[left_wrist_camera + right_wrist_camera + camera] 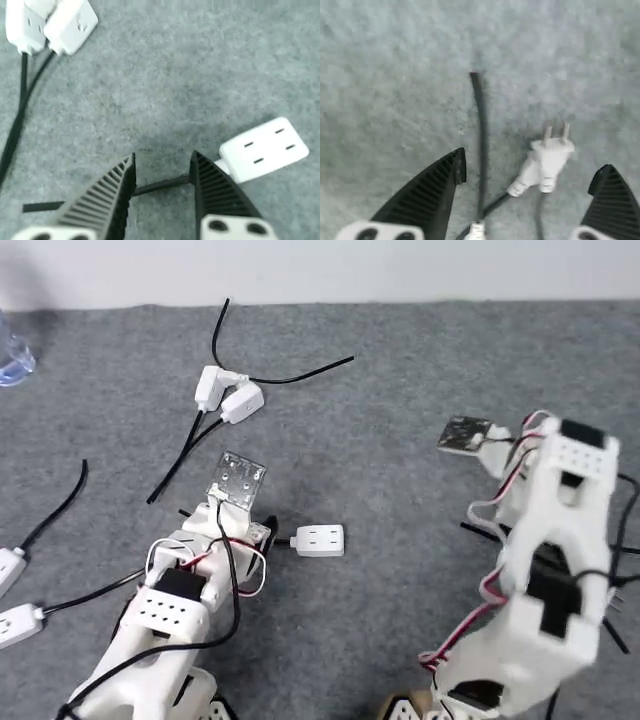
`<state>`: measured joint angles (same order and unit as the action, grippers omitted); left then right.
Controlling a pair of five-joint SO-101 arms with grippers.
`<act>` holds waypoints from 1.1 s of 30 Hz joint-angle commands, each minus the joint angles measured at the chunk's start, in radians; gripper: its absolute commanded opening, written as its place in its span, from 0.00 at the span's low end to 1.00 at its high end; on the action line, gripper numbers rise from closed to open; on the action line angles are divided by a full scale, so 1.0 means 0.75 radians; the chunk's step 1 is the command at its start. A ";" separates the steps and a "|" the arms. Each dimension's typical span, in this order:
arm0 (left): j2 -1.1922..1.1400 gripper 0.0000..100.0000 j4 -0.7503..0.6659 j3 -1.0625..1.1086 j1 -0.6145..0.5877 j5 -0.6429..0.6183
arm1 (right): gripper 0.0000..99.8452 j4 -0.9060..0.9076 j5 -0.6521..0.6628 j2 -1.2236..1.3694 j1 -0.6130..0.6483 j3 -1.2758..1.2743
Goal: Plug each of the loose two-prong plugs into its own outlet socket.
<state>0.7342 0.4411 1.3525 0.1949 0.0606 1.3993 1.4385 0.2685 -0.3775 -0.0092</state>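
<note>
Plug (546, 159), two prongs bare, lies loose on the carpet (395, 60) between the wide-apart jaws of my right gripper (534, 161), placed to grab it, while my left gripper (163, 157), likewise apart, straddles what seems the outlet socket's (262, 147) cord (160, 186).

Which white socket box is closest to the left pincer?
The lone socket box right beside the left pincer; the side-by-side pair lies farther off.

left arm (165, 615) stretched low on the left side, left gripper (163, 162) facing down, jaws a little apart, right arm (550, 570) folded higher on the right side, right gripper (534, 162) facing down, jaws wide apart
</note>
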 commanded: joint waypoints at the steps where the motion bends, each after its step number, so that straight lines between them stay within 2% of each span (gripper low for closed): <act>1: 0.027 0.16 -0.047 -0.007 0.006 -0.002 | 0.38 0.040 0.096 0.140 -0.099 0.301; 4: 0.027 0.16 -0.049 -0.007 0.008 -0.002 | 0.38 0.114 0.180 0.271 -0.144 0.444; 11: 0.027 0.16 -0.049 -0.007 0.008 -0.002 | 0.38 0.138 0.182 0.453 -0.140 0.591; 33: 0.027 0.16 -0.049 -0.003 0.039 -0.002 | 0.38 0.128 0.129 0.502 -0.054 0.597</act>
<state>0.7342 0.4273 1.3556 0.2133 0.0606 1.4883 1.5474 0.6552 -0.4312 0.3867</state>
